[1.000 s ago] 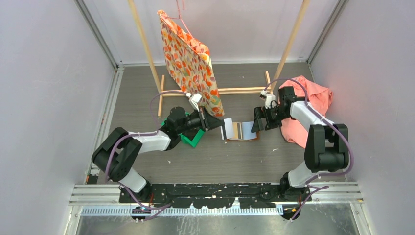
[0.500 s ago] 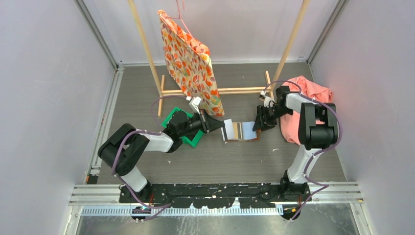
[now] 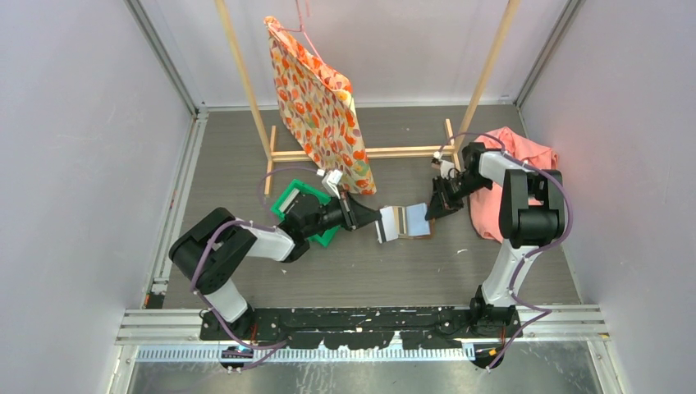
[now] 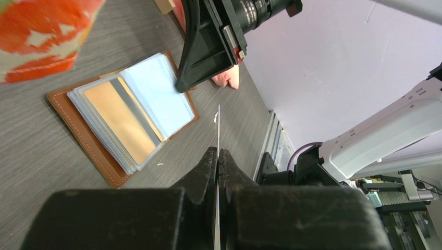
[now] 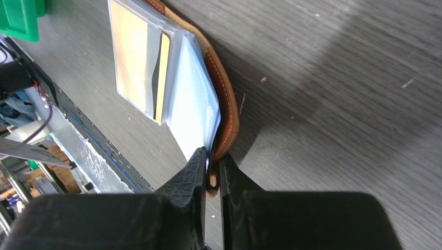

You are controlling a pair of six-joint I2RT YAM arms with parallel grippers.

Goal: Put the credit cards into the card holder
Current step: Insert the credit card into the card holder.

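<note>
Since the card (image 4: 218,125) is thin, stiff and slick, the left gripper (image 4: 217,156), pressed together on its near end, shows it edge-on in the lower middle of the left wrist view. A hold that far back leaves the free end clear to slide in. The holder (image 5: 224,99) lies open at the centre of the top view, a gold card (image 4: 117,122) already inside. It looks light and floppy, likely to skid, so the right gripper (image 5: 211,169) pinches its right-hand edge there to steady it.

light: bright, even overhead | shadows: soft | wrist views: near fingers (image 4: 200,174) blurred
</note>
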